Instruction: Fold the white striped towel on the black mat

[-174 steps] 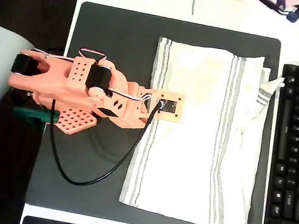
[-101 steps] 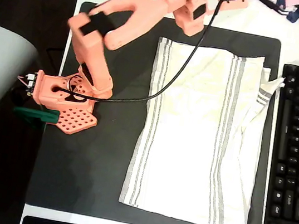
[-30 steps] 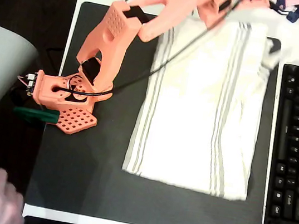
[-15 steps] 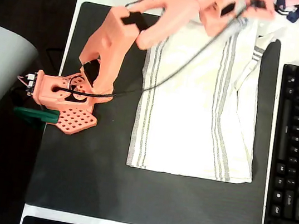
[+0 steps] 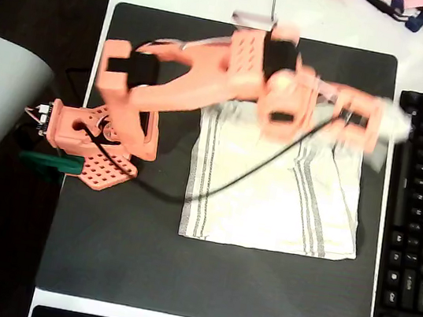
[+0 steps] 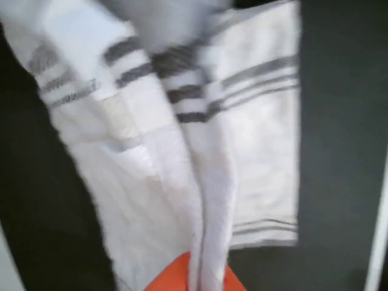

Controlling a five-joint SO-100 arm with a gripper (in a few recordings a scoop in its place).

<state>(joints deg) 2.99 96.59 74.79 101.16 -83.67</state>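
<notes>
1. Left of the overhead view: the arm's base sits on the left part of the mat [image 5: 116, 264], and the arm reaches right over the towel [image 5: 267, 215].
2. Centre: the towel lies on the mat's middle, its lower part flat, grey stripes running up both sides. Its upper part is lifted – hidden under the arm.
3. Right: the gripper [image 5: 383, 128] is blurred, just beside the keyboard [image 5: 419, 237], with pale cloth at its tip.
4. In the wrist view the towel [image 6: 206, 200] hangs bunched from the orange finger [image 6: 176, 279] at the bottom edge, so the gripper appears pinched on a gathered fold of it.
5. Risks, as I judge them: the pinch holds a narrow bunch – it could slip out mid-swing; the carried edge may land skewed or twisted, giving a crooked fold; drifting right could drop cloth onto the keyboard.
</notes>
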